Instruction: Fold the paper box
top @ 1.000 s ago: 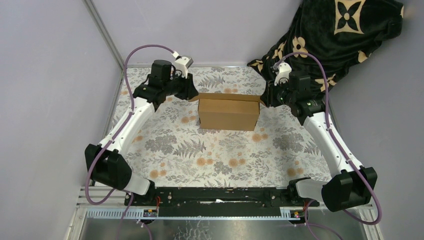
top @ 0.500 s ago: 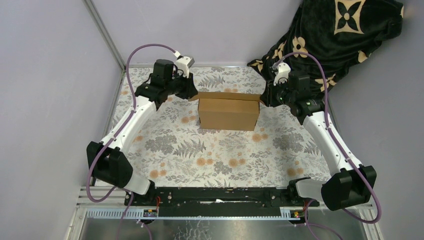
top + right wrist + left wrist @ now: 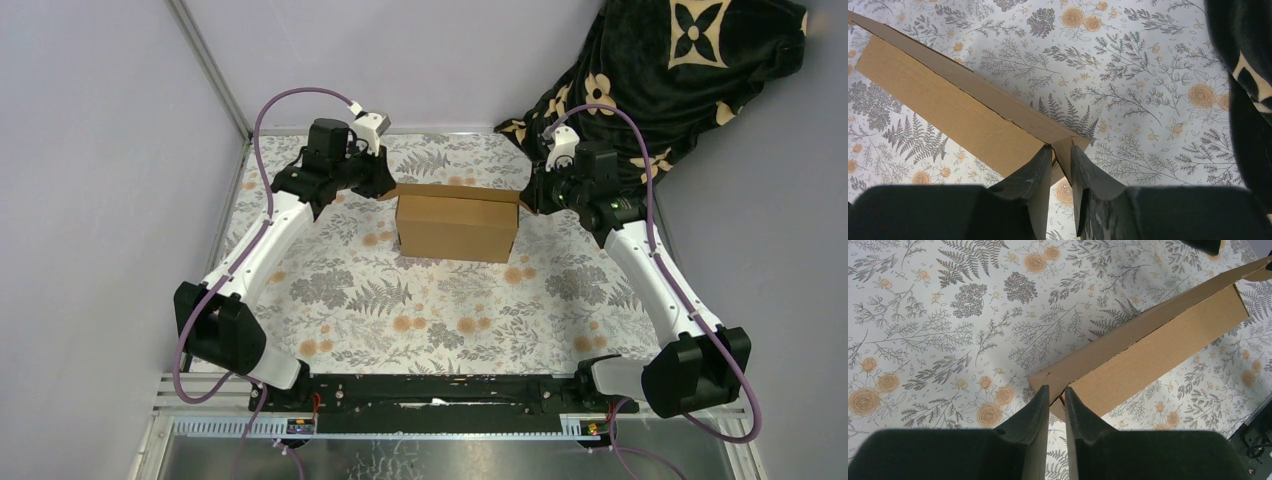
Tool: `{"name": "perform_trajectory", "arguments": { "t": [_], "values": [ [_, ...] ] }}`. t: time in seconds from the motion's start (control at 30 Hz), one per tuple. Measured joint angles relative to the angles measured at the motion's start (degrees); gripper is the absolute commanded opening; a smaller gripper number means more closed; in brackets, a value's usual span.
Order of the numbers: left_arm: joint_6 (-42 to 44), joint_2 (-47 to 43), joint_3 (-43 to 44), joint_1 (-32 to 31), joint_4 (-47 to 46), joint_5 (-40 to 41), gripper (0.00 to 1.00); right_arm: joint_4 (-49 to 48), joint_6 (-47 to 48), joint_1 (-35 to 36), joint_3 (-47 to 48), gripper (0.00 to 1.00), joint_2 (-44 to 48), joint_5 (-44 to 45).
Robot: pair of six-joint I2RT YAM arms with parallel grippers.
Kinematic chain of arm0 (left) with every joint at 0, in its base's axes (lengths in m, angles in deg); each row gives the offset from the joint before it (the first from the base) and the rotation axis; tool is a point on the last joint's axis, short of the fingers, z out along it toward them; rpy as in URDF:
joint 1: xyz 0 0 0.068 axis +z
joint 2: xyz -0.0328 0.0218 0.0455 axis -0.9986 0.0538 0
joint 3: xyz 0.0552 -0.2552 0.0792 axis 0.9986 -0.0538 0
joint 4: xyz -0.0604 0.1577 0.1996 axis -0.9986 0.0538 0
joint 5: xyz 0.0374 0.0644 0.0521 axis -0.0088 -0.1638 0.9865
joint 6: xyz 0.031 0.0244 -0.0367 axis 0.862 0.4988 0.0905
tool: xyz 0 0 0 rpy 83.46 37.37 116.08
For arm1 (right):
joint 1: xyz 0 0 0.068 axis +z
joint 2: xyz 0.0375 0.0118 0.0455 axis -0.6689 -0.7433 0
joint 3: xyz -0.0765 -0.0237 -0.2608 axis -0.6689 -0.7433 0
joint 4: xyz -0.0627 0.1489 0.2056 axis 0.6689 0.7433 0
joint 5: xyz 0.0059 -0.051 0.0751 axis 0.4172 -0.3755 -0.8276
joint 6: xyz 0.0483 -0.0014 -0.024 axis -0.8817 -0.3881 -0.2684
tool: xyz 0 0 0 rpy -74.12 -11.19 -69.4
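Observation:
The paper box (image 3: 457, 228) stands as a brown cardboard block at the back middle of the table, its long top flap raised along the far side. My left gripper (image 3: 386, 187) is at its upper left corner. In the left wrist view that gripper (image 3: 1056, 389) has its jaws a narrow gap apart, with the box's (image 3: 1158, 340) corner edge between the tips. My right gripper (image 3: 527, 200) is at the upper right corner. In the right wrist view that gripper (image 3: 1061, 148) straddles a small corner flap of the box (image 3: 948, 100), with a thin gap left beside the flap.
A floral cloth (image 3: 420, 310) covers the table. A black cloth with tan flower marks (image 3: 680, 70) is heaped at the back right, close behind my right wrist, and fills the right edge of the right wrist view (image 3: 1243, 75). Grey walls close in the left and back.
Both wrists have barely shifted at the box's top corners. The box has not moved.

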Motion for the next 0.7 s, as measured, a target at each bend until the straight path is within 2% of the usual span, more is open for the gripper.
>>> {"name": "perform_trajectory", "arguments": {
  "t": [0.17,0.3,0.5,0.7],
  "values": [
    [0.07,0.0,0.04,-0.28,0.02,0.52,0.22,0.0,0.0,0.0,0.0,0.33,0.0,0.02],
    [0.28,0.0,0.07,-0.33,0.26,0.98,0.28,0.0,-0.15,0.0,0.0,0.35,0.0,0.09],
    [0.46,0.0,0.09,-0.33,0.94,1.66,0.31,0.04,-0.15,0.0,0.0,0.36,0.0,0.24],
    [0.5,0.0,0.09,-0.35,1.88,2.32,0.38,0.07,-0.15,0.0,0.0,0.41,0.02,0.57]
  ]
}}
